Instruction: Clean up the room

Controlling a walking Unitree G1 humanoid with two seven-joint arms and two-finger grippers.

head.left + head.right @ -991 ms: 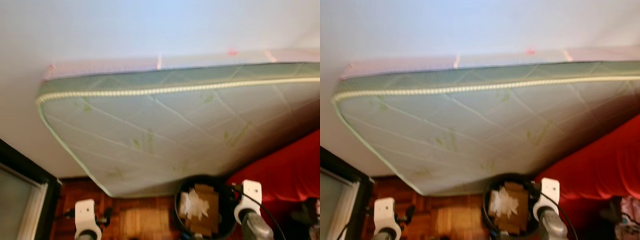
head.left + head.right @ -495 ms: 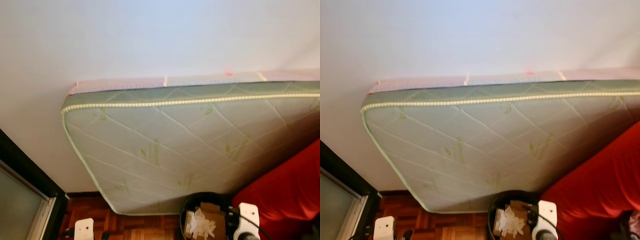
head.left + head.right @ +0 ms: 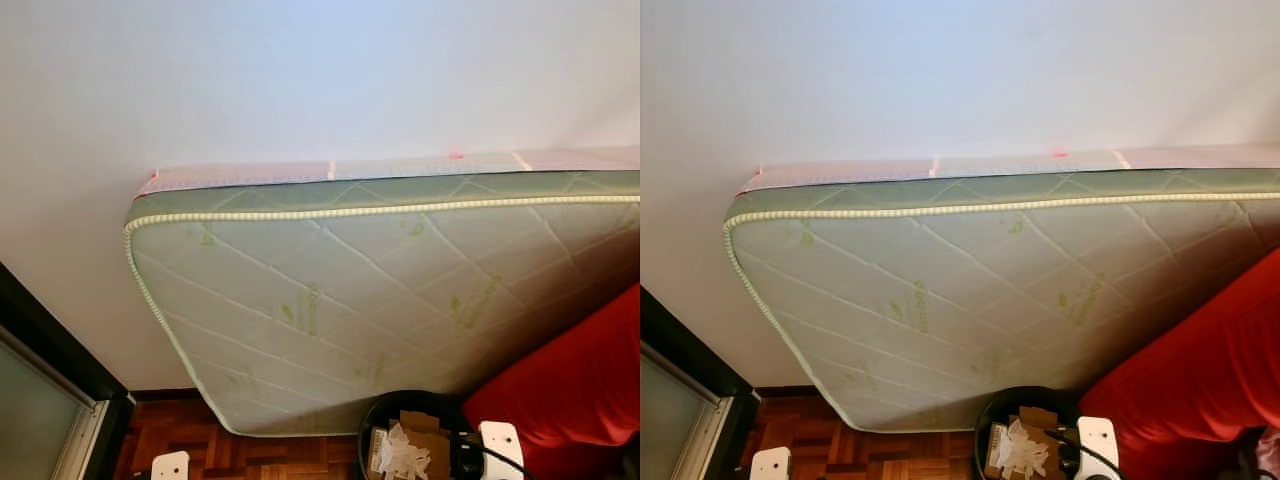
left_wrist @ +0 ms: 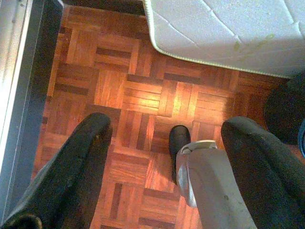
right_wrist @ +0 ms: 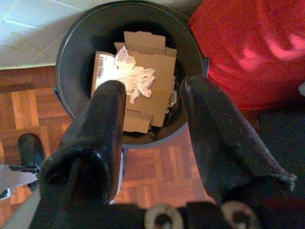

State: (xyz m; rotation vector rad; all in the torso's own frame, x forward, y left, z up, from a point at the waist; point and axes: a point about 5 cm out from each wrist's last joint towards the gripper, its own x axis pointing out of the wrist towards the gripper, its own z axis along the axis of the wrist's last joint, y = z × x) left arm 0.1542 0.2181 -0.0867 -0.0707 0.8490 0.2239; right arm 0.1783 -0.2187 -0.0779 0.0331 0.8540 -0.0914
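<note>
The black bin (image 5: pixel 128 76) stood beside the green mattress (image 3: pixel 380 300), its cardboard (image 5: pixel 147 86) and crumpled paper (image 5: pixel 136 78) judged light, crushable and best pinched by an edge, while our right gripper (image 5: pixel 152 138) and left gripper (image 4: pixel 162 162) hung spread, empty.

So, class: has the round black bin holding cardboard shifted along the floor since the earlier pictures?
No. The round black bin keeps its place beneath the green quilted mattress, beside the red fabric; the camera tilted upward.
</note>
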